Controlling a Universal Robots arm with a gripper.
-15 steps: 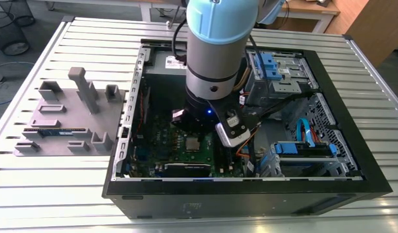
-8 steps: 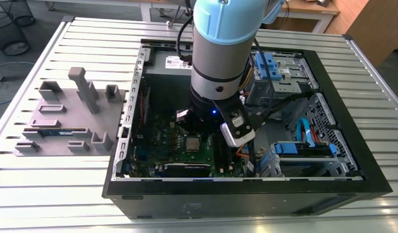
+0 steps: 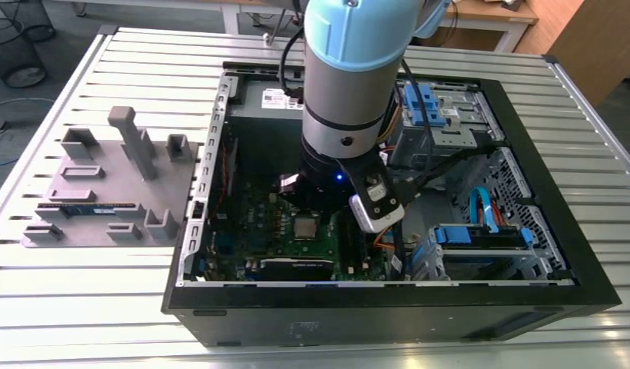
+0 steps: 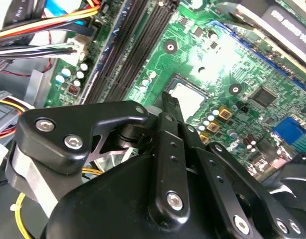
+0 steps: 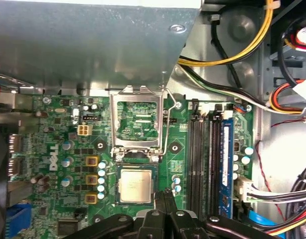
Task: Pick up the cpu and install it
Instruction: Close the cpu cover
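Grey rack (image 3: 110, 192) lies at nine o'clock of the case (image 3: 397, 315) in the exterior view. The cpu (image 3: 306, 226) (image 5: 136, 185), a silvery square with a pale tan rim, sits flat in its socket at six o'clock of the arm (image 3: 351, 77), with the frame (image 5: 138, 119) swung open. The claw (image 5: 165, 193) hangs just beside its edge, fingertips pressed together on nothing.

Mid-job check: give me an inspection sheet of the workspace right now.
Surface: silver slatted metal table, carrying an open black computer case.
Job's things: small square silvery cpu lies in the socket of the green motherboard; the metal retention frame stands open.
Clutter: grey plastic fixture holding a blue-green memory stick.
Gripper: black gripper close beside the cpu.
Cables: yellow, black and red wire bundles along the case wall.
Surroundings: black wire-mesh bin on the floor.
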